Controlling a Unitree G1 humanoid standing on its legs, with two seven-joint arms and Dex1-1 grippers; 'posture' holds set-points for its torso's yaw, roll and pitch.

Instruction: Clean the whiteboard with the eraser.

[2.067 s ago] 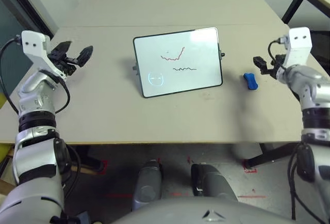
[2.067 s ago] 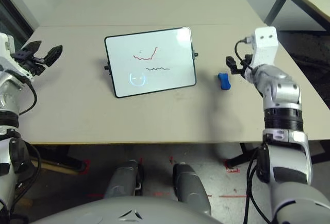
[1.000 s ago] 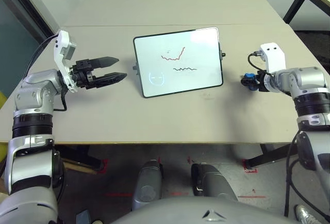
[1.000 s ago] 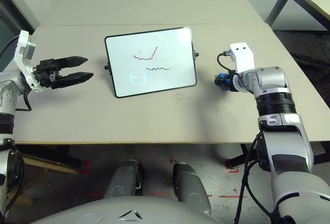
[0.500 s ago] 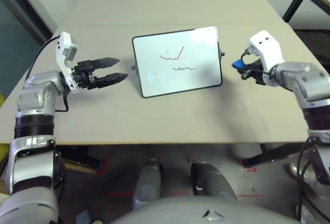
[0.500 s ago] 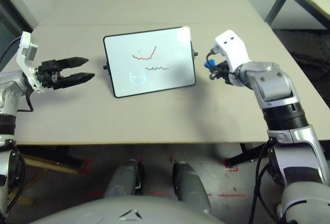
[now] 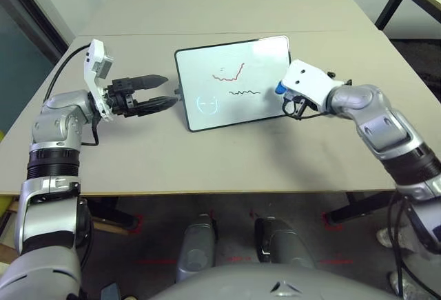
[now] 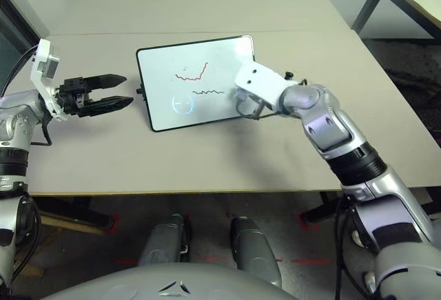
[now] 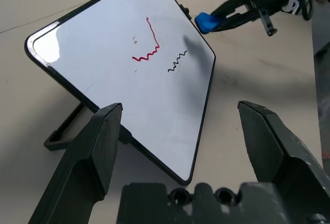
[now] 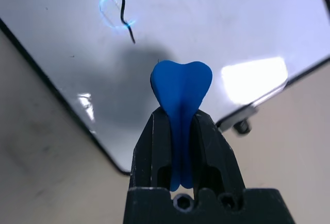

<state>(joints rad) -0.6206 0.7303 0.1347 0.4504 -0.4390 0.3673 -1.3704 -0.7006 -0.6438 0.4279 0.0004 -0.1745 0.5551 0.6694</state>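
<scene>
Pinching the small blue peanut-shaped eraser [image 10: 180,115], the right gripper [image 10: 180,126] could topple the propped black-framed whiteboard [image 7: 234,83] (left gripper [image 9: 183,147] gapes empty) mid-desk.

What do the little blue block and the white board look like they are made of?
The eraser looks like matte foam or soft rubber: no shine, rounded lobes. The whiteboard has a glossy white surface, showing bright glare, in a thin black frame, probably plastic.

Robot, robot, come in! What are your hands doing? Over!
Right hand shut on blue eraser, above whiteboard's right edge. Left hand open, left of board. Red and black squiggles unwiped. Nothing in the way.
</scene>
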